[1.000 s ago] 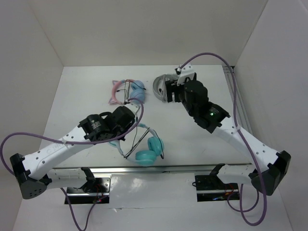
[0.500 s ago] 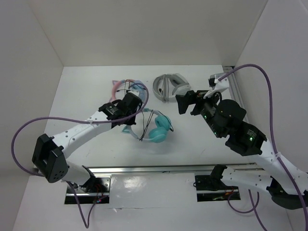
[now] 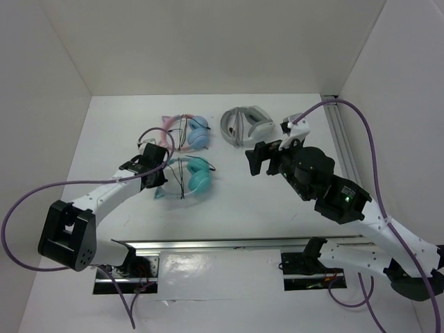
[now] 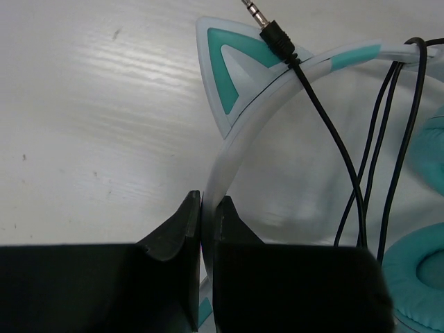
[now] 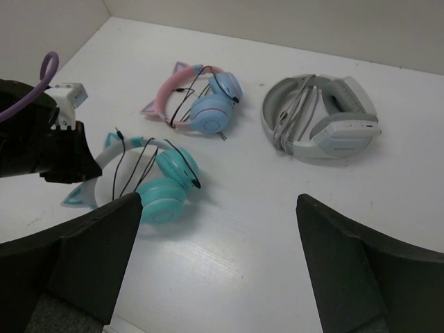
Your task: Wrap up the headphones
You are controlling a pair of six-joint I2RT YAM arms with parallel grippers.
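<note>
- I count 3 sets on the white table: 1 teal over-ear headphones with a pale cat-ear headband, 1 pink-and-blue cat-ear headphones, and 1 grey-and-white headphones.
- The teal set lies left of centre, just nearer me than the pink-and-blue set. Its thin black cable crosses the headband in several strands.
- My left gripper is pinched on the pale headband, below 1 cat ear.
- My right gripper hangs spread wide and empty, right of the teal set and near the grey-and-white one.
</note>
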